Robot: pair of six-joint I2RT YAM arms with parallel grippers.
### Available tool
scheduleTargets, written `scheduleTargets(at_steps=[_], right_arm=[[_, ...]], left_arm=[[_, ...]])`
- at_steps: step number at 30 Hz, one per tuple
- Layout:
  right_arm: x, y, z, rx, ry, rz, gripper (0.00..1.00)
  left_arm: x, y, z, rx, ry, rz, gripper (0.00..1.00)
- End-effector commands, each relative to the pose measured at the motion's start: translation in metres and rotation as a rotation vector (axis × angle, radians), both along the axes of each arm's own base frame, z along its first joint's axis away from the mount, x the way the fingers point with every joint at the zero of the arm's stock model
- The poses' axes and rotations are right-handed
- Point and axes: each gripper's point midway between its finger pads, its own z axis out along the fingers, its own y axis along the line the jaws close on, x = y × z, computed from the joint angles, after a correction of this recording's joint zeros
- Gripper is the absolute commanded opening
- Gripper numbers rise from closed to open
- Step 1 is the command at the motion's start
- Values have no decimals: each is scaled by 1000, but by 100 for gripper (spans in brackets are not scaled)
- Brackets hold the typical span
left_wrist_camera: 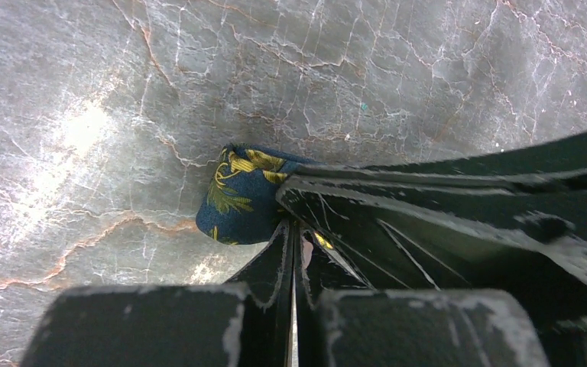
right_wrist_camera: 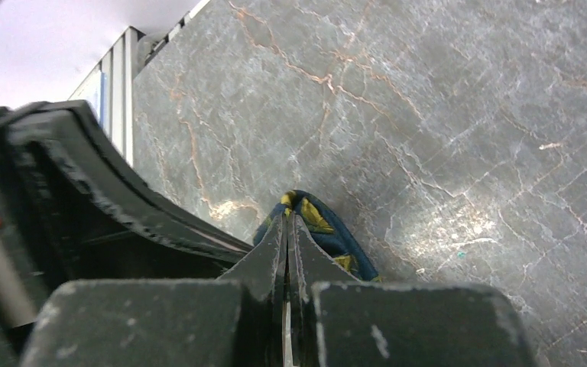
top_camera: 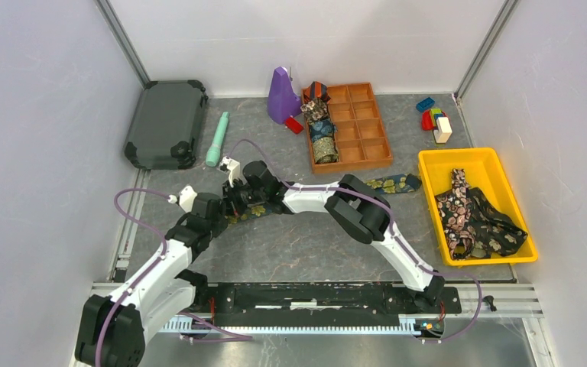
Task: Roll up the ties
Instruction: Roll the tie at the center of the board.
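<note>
A navy tie (top_camera: 392, 183) with gold leaf print lies stretched across the table, its left end at the two grippers. In the left wrist view that end is a small folded bulge (left_wrist_camera: 238, 197) just beyond my left gripper (left_wrist_camera: 292, 223), whose jaws are pressed together on the fabric's edge. My right gripper (right_wrist_camera: 287, 216) is shut on the same tie end (right_wrist_camera: 329, 229), which wraps over its tips. From above, the left gripper (top_camera: 228, 208) and right gripper (top_camera: 243, 197) meet tip to tip. Several rolled ties (top_camera: 319, 126) fill the left column of a brown tray (top_camera: 367, 122).
A yellow bin (top_camera: 436, 164) on the right holds a loose black-pink tie (top_camera: 474, 218). At the back stand a dark case (top_camera: 167, 122), a mint-green stick (top_camera: 217, 139), a purple object (top_camera: 281, 95) and toy blocks (top_camera: 434, 122). White walls close in both sides.
</note>
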Motion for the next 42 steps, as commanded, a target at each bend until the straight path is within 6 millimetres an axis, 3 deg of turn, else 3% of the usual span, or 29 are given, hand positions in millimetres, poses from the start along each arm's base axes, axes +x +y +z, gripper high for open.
scheduleTargets(at_steps=[1, 8, 15, 21, 30, 35, 42], right_arm=[[-7, 10, -5, 5, 29, 29, 0], [-3, -1, -27, -63, 23, -9, 0], [-2, -4, -33, -75, 16, -17, 0], [-2, -7, -35, -82, 14, -22, 0], [0, -14, -30, -73, 10, -29, 0], [0, -12, -16, -41, 5, -25, 0], [-9, -20, 18, 15, -26, -20, 0]], left_arm=[[4, -1, 6, 10, -27, -20, 2], [5, -1, 11, 6, -44, -21, 3], [0, 9, 26, 47, -49, 6, 30], [-2, 28, 29, 106, -68, 91, 26], [3, 21, 6, 107, 28, 85, 19], [-5, 23, -1, 111, 78, 94, 17], [-6, 24, -2, 113, 84, 98, 17]])
